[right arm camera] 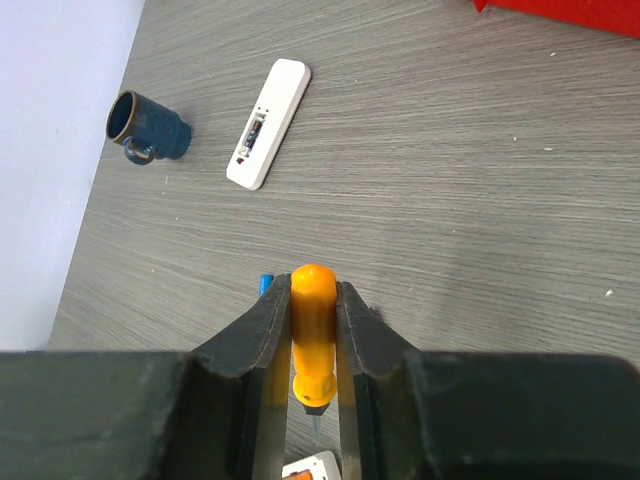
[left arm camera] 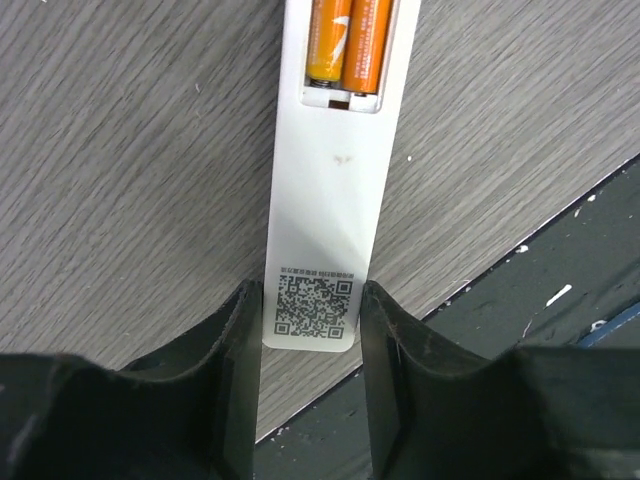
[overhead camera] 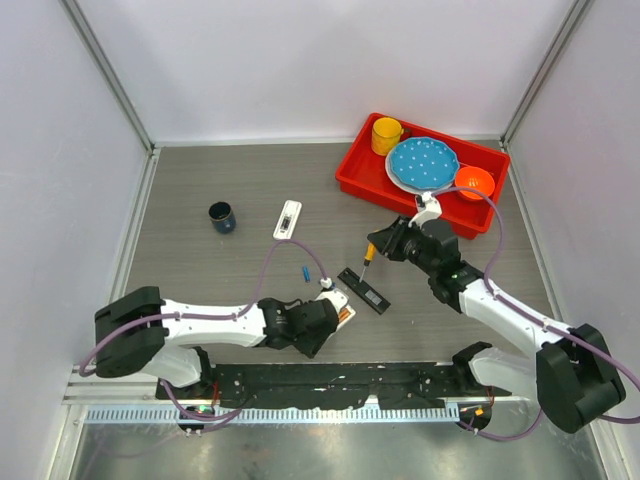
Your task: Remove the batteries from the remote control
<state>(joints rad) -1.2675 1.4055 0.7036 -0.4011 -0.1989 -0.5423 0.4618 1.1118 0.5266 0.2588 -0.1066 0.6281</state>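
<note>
Where the left gripper (left arm camera: 312,300) reaches in near the front edge of the desk (overhead camera: 200,260), its jaws are closed on the sides of a white remote (left arm camera: 325,180), at the end with the square printed code; the remote lies back-up with its compartment uncovered, and two orange batteries (left arm camera: 347,45) sit side by side inside it. The right gripper (right arm camera: 313,295) is clamped on the orange handle of a screwdriver (right arm camera: 314,350) over the middle of the desk, tip pointing down over a black remote (overhead camera: 363,290); whether the tip touches anything cannot be told. A single blue battery (overhead camera: 305,272) lies loose on the desk, between the left gripper and a second white remote (right arm camera: 268,122) further back. A dark mug (right arm camera: 148,126) sits toward the left edge, apart from everything else; a red tray (overhead camera: 352,182) fills the back right corner.
</note>
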